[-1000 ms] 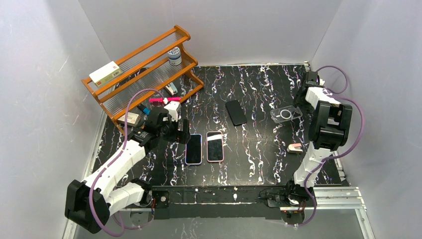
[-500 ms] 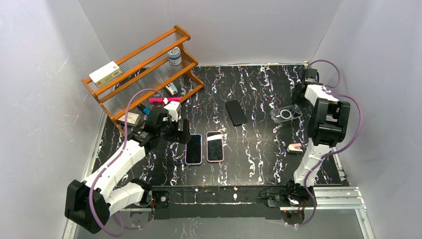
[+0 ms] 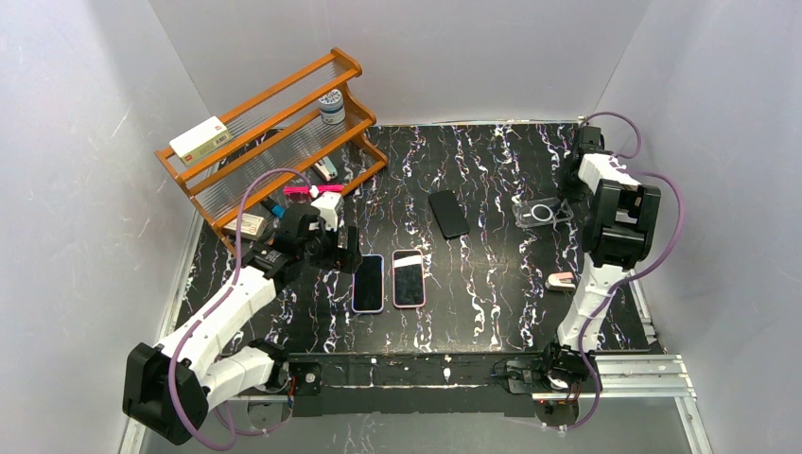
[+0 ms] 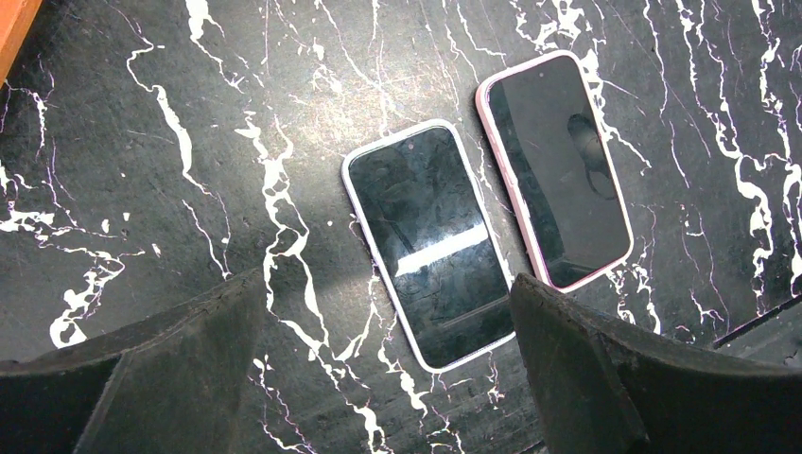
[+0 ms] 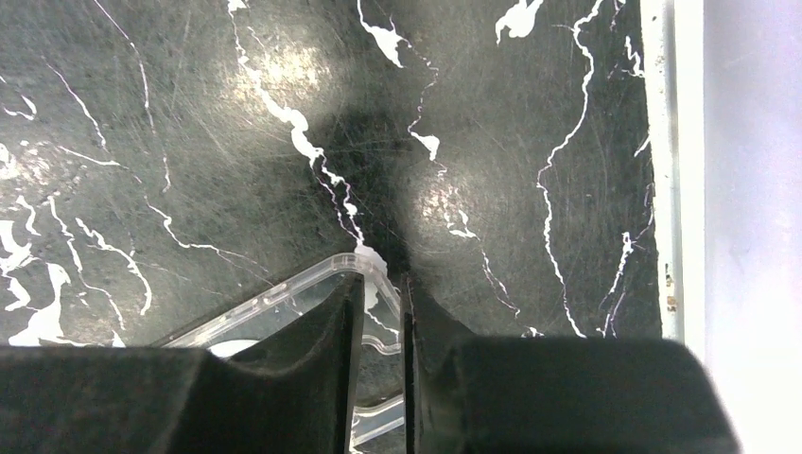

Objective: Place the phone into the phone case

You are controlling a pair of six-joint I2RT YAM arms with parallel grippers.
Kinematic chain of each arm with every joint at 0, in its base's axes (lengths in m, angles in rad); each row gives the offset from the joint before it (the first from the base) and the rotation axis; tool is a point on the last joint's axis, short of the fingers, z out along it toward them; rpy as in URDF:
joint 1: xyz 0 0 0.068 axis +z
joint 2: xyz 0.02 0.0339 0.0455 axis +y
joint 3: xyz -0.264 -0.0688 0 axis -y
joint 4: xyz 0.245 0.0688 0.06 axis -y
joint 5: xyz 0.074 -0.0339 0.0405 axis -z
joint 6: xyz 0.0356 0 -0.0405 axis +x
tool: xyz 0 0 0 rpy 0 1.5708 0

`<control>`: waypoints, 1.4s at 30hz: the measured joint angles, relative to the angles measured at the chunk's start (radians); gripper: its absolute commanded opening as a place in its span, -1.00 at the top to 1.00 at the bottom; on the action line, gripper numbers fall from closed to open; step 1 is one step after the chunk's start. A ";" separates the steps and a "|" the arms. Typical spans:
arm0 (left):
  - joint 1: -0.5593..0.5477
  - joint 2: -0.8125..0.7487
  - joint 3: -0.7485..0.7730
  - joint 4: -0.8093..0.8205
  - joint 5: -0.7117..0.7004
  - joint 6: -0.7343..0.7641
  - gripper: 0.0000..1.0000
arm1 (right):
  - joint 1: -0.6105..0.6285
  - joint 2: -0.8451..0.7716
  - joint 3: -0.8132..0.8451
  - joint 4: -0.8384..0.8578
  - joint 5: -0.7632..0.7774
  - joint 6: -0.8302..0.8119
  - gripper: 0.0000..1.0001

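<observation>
Over at the right edge of the frame the right gripper (image 5: 382, 312) has just drawn its fingers (image 5: 322, 340) nearly together. A second ago they stood well apart. Now the wrist view shows only a thin slit between them, with the rim of the clear phone case (image 3: 542, 214) caught in it near one corner. From above, the case looks a little tipped compared with how flat it lay a moment ago, so I'd say the pinch is just starting to take hold, though it's a thin bite on an edge and could slip. The left gripper (image 3: 342, 251) hasn't budged. It hangs with its fingers spread wide over the white-rimmed phone (image 4: 430, 241) and the pink-rimmed phone (image 4: 558, 170), which lie side by side left of centre, touching neither. Both seem to be cased already. The bare dark phone (image 3: 448, 214) lies alone mid-table, well apart from the case, and is likely the one meant. Nothing is fitted yet.
</observation>
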 measured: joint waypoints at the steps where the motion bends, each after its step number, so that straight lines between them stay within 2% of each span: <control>1: 0.000 -0.001 0.000 0.000 0.000 0.000 -0.96 | 0.000 0.010 0.016 -0.017 0.001 0.005 0.46; 8: 0.000 -0.001 0.000 0.000 0.000 0.000 -0.96 | -0.002 0.007 0.024 -0.074 -0.011 0.080 0.51; 12: 0.000 -0.002 0.000 0.000 0.005 0.000 -0.96 | -0.004 -0.042 -0.037 -0.117 -0.017 0.137 0.68; 21: -0.010 -0.010 0.000 0.000 0.015 0.000 -0.96 | -0.003 -0.153 -0.187 -0.198 -0.044 0.301 0.84; 23: -0.011 -0.021 0.000 0.000 0.015 0.000 -0.96 | -0.003 -0.185 -0.229 -0.203 -0.063 0.330 0.97; 32: -0.019 -0.045 0.000 0.001 0.015 0.000 -0.96 | 0.006 -0.324 -0.383 -0.294 -0.131 0.557 0.97; 36: -0.020 -0.051 0.000 0.001 0.015 0.000 -0.96 | 0.058 -0.346 -0.425 -0.358 -0.138 0.680 0.97; 42: -0.020 -0.058 0.000 0.001 0.015 0.000 -0.96 | 0.253 -0.434 -0.528 -0.406 -0.113 0.885 0.97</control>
